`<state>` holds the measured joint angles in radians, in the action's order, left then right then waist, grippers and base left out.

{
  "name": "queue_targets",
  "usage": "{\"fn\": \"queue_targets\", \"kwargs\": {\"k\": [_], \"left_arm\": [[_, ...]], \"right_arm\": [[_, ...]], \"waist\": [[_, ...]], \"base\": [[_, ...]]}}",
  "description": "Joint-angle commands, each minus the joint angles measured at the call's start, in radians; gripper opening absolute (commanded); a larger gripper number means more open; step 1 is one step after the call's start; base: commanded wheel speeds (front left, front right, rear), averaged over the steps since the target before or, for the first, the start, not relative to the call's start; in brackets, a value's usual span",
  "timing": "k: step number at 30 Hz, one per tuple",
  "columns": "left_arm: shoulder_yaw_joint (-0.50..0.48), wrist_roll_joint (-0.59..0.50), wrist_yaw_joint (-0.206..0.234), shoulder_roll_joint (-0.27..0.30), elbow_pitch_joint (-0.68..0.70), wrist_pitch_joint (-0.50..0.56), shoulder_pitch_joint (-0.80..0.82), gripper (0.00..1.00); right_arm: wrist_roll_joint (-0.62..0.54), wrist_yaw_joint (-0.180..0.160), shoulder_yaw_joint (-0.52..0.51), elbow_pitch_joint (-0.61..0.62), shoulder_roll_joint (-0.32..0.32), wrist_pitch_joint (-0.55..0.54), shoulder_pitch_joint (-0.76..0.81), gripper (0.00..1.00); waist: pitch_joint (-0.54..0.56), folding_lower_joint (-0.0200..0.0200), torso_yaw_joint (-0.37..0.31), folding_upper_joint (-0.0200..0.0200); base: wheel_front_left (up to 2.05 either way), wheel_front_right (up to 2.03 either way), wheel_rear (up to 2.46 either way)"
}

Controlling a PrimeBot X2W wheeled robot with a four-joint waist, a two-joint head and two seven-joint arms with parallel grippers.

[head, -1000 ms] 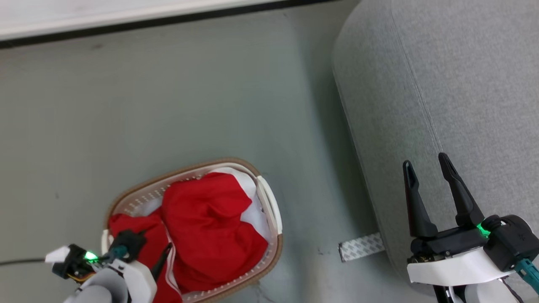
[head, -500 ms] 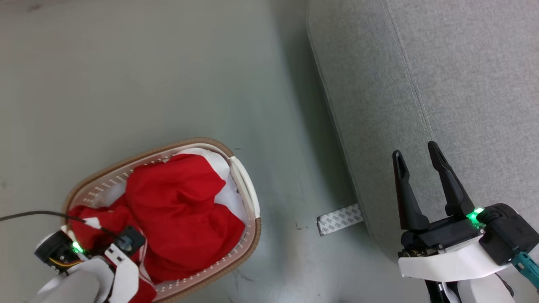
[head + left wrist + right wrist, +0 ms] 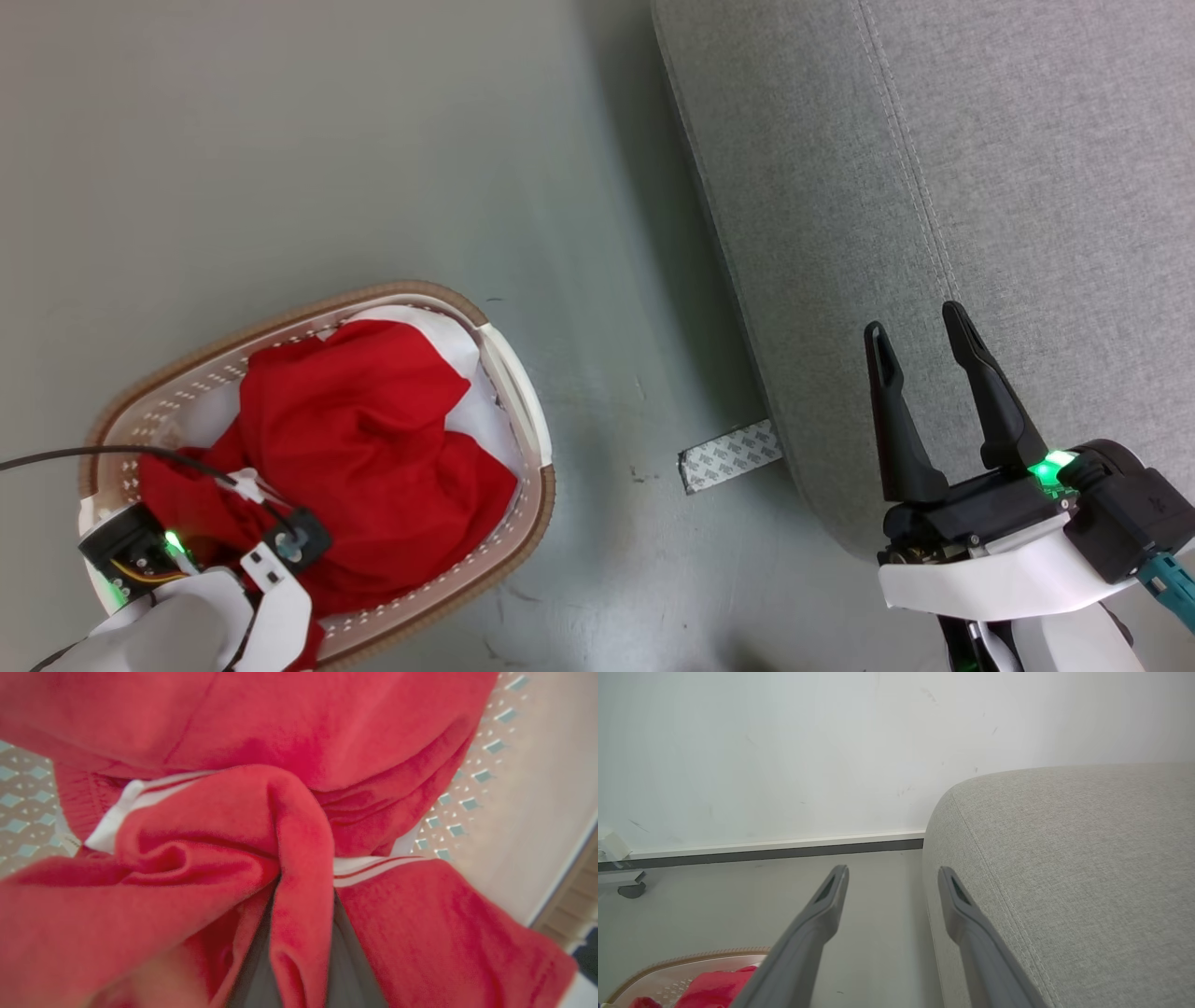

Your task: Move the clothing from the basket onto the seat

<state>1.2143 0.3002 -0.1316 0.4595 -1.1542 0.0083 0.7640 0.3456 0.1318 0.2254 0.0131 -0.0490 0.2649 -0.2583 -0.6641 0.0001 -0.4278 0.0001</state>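
Item: clothing (image 3: 355, 448), red with white trim; location: heaped inside the basket (image 3: 516, 392) on the floor; none yet on the seat (image 3: 980, 168), which stands well apart to the robot's right.
Left gripper (image 3: 302, 905): sunk into the heap, jaws pinched tight on a raised fold of clothing; seemingly one garment's, though the close view blurs where one piece ends; grip likely set for lifting out.
Right gripper (image 3: 913, 319): jaws spread, empty; poised over the seat's rounded arm, probably to stay clear of the carry.

Pinch: left gripper (image 3: 303, 924) clamped on a fold of clothing (image 3: 299, 826).
Red fold stands between the dark fingers (image 3: 348, 970); white stripes either side of it; perforated basket (image 3: 467, 802) wall beyond, left and right.
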Motion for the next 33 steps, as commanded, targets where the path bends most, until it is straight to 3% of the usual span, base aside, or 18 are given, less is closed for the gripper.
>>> {"fn": "queue_targets", "kwargs": {"k": [1,11,22,33], "left_arm": [[0.006,0.015,0.002,0.003,-0.005,-0.007,0.008,0.0],[0.037,0.102,0.002,-0.046,-0.029,-0.059,0.003,0.0],[0.026,0.253,0.002,-0.165,-0.038,-0.184,-0.044,0.0],[-0.035,0.404,0.002,-0.211,0.059,-0.272,-0.076,0.0]], "right_arm": [[0.002,-0.002,-0.002,0.003,-0.003,-0.001,-0.005,1.0],[-0.022,-0.002,-0.009,-0.026,-0.003,-0.001,-0.021,1.0],[-0.058,-0.002,-0.043,-0.07,-0.003,-0.001,0.002,1.0],[-0.004,-0.002,-0.077,-0.129,-0.003,-0.001,0.05,1.0]], "waist": [[0.0,-0.0001,0.001,-0.0001],[0.054,-0.0001,0.031,-0.0001],[0.262,-0.0001,0.131,-0.0001],[0.478,-0.0001,0.252,-0.0001]], "base": [[0.0,0.0,0.0],[0.0,0.0,0.0],[0.0,0.0,0.0],[0.0,0.0,0.0]]}}
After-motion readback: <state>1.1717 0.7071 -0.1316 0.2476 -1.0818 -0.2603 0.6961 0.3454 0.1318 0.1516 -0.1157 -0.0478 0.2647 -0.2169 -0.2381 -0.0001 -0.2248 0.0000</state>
